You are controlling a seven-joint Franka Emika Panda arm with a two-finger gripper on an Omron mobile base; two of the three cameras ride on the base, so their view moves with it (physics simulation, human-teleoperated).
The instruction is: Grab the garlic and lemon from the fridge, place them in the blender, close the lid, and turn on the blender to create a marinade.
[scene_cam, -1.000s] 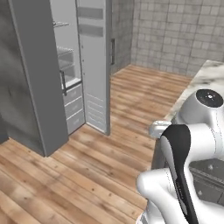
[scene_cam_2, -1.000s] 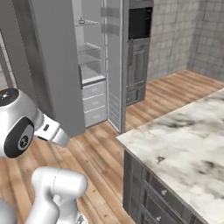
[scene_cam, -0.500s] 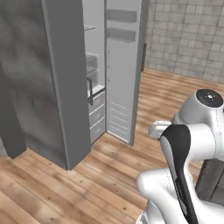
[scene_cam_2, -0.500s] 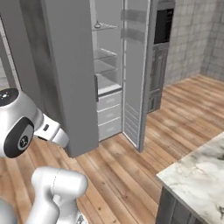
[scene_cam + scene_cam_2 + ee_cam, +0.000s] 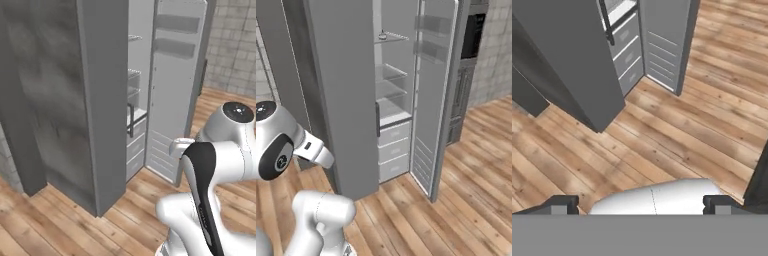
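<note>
**Closing in on the open fridge, gripper empty**

Starting at the fingers: the gripper (image 5: 639,202) has its two dark tips spread wide at the bottom of the hand view, nothing between them, pointing down at bare wood floor (image 5: 677,135).

Out from there, the fridge (image 5: 343,95) stands just ahead with only the right door swung open. In the right base view the pale interior shows clear glass shelves (image 5: 390,90) and white drawers (image 5: 393,150) below. One small pale item sits on the top shelf (image 5: 382,35), too small to call as garlic or lemon.

Step in hand, by the look of it: the approach to the fridge, with neither ingredient picked yet and the blender work all to come. Next move calls for getting the base square to the gap left by the open door, then raising the folded arm toward the shelves without clipping the right-hand door (image 5: 433,95).

Against the earlier pictures, the whole scene has slid and the fridge looms larger, so the base has driven closer; the marble counter has dropped out of both base views.
</note>
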